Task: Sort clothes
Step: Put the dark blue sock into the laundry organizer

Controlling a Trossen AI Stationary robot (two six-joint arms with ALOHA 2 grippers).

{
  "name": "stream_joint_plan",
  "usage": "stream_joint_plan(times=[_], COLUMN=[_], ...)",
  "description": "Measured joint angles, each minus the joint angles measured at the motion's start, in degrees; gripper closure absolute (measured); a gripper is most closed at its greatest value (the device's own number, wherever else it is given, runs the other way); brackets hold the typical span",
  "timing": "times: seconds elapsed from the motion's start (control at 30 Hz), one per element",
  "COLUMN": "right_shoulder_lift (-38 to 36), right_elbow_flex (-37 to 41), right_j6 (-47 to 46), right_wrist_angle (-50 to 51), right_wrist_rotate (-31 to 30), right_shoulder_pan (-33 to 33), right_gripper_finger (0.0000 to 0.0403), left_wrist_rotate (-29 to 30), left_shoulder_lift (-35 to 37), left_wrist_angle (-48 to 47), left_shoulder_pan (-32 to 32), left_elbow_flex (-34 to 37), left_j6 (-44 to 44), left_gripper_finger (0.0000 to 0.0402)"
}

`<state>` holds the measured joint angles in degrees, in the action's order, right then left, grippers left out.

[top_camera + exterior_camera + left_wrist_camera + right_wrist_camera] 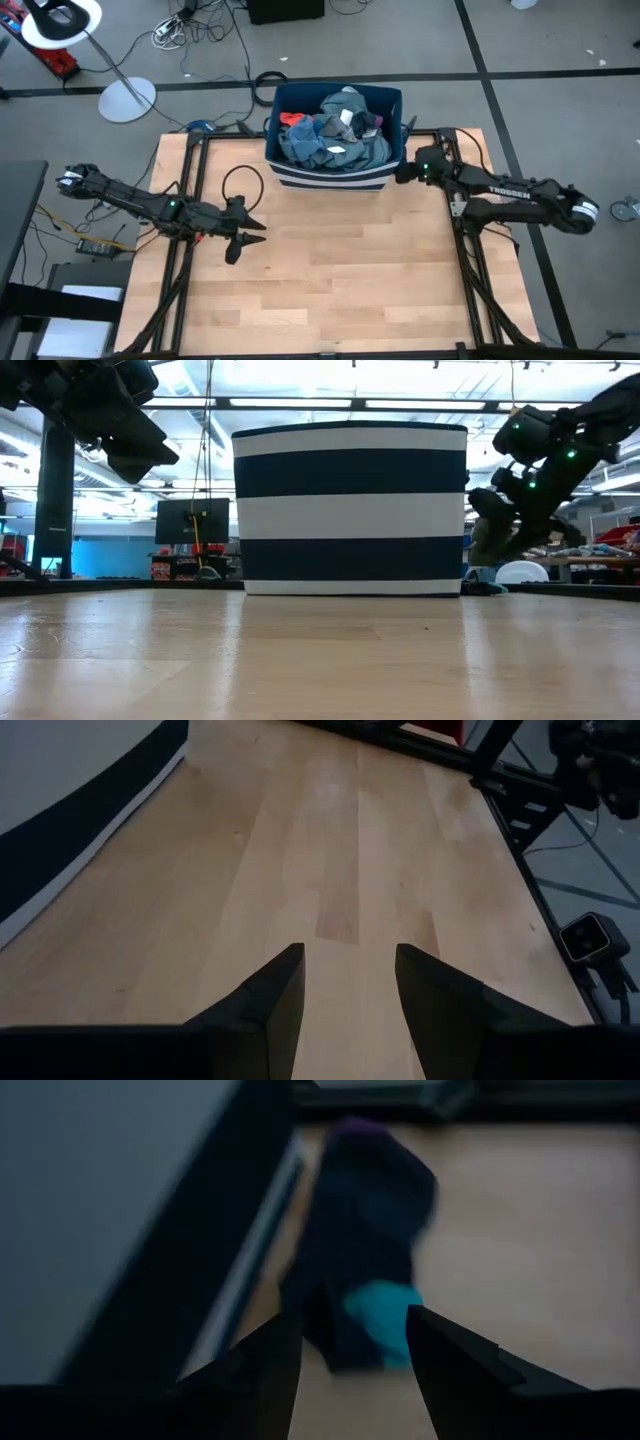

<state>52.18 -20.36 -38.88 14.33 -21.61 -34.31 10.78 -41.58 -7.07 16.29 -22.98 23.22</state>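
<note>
A navy bin with white stripes (330, 178) stands at the table's far middle, heaped with clothes (335, 135) in teal-grey, blue, dark and red. A small dark piece with a bright teal patch (365, 1250) lies on the table by the bin's right wall; it also shows in the low view (482, 588). My right gripper (350, 1340) is open just above and short of this piece, beside the bin's right near corner (400, 176). My left gripper (248, 240) is open and empty over the left part of the table, left of the bin.
Bare wooden table top (340, 280) lies in front of the bin. Black frame rails (185, 200) run along both table sides. A black cable loop (243, 180) lies near the bin's left near corner. A lamp base (127, 100) stands on the floor beyond the table.
</note>
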Motion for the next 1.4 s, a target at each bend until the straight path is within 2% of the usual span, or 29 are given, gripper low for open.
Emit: stream_joint_plan(times=[0.13,0.27,0.53,0.63,0.7,0.8,0.83,1.0,1.17,1.4], right_shoulder_lift=[3.67,10.83,26.33,29.56,29.86,27.64,26.45,18.31,8.46,-4.95], right_elbow_flex=[0.08,0.09,-0.14,-0.55,-0.55,-0.18,-0.04,0.19,-2.69,-10.93], right_j6=[4.69,7.04,10.14,9.45,9.54,9.55,9.58,7.56,5.93,1.52], right_wrist_angle=[-6.85,-11.85,-20.14,-21.61,-21.42,-19.47,-18.54,-8.91,9.43,28.57], right_wrist_rotate=[4.37,8.43,8.54,7.27,6.38,7.83,8.78,10.47,5.53,-0.33], right_shoulder_pan=[-5.03,-8.29,-8.79,-8.18,-7.22,-5.45,-4.98,-3.51,-0.93,5.52], right_gripper_finger=[0.022,0.022,0.0221,0.0243,0.0284,0.0372,0.0384,0.0393,0.0396,0.0397], left_wrist_rotate=[-0.01,0.03,0.07,0.08,0.1,0.12,0.12,0.1,0.04,-1.12], left_shoulder_lift=[0.0,0.0,0.0,-0.02,-0.02,-0.02,-0.02,-0.02,-0.02,-0.02], left_wrist_angle=[-0.02,-0.07,-0.07,-0.08,-0.14,-0.07,-0.09,-0.31,-0.37,-2.21], left_shoulder_pan=[0.0,0.0,0.0,0.0,0.0,0.0,0.0,0.01,0.0,0.02], left_elbow_flex=[0.0,0.0,0.0,0.0,0.0,0.0,0.0,-0.01,-0.02,-0.02], left_j6=[0.0,0.0,0.02,0.02,0.11,0.13,0.11,-0.28,-0.33,-0.6], left_gripper_finger=[0.0238,0.0238,0.0238,0.0238,0.0238,0.0238,0.0238,0.0238,0.0238,0.0238])
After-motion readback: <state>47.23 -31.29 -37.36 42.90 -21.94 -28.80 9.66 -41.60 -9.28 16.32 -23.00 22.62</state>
